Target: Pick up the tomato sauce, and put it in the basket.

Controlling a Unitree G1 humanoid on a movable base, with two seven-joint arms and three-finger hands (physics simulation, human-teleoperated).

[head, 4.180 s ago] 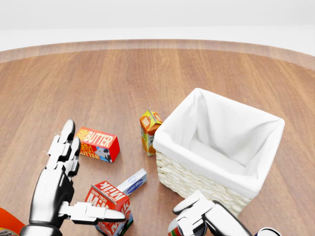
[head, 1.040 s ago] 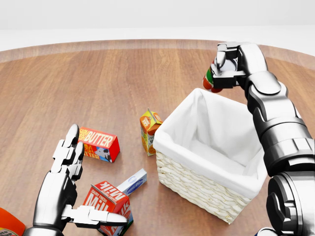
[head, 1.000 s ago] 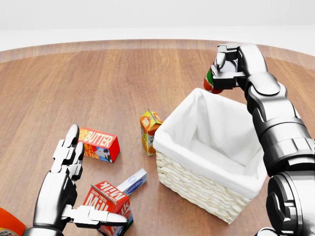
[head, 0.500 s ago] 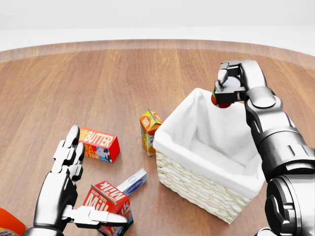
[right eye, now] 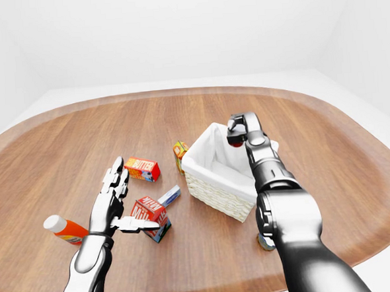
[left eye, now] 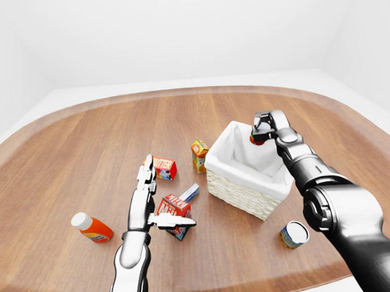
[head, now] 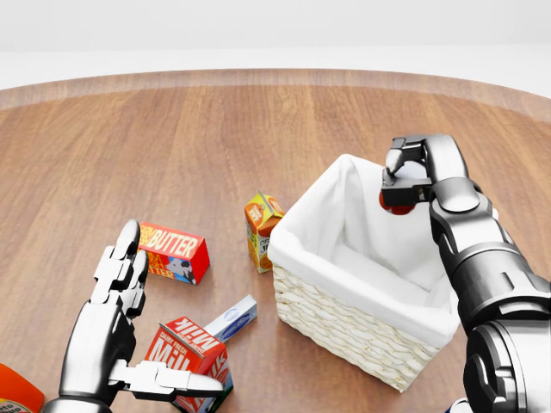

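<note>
Wooden oval table (left eye: 82,146) in a white room; right hand (head: 413,176) clenched on tomato sauce (head: 398,201) above lined basket (head: 344,323); left hand (head: 116,323) spread open.

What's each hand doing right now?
Left hand: open, holding nothing.
Right hand: shut on the tomato sauce, over the basket.

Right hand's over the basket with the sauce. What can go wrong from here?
1. The right hand holds the tomato sauce close to the basket rim at the view's top, so a release there may clip the liner or bounce out.
2. The fingers hide most of it; grip security is unclear.
</note>
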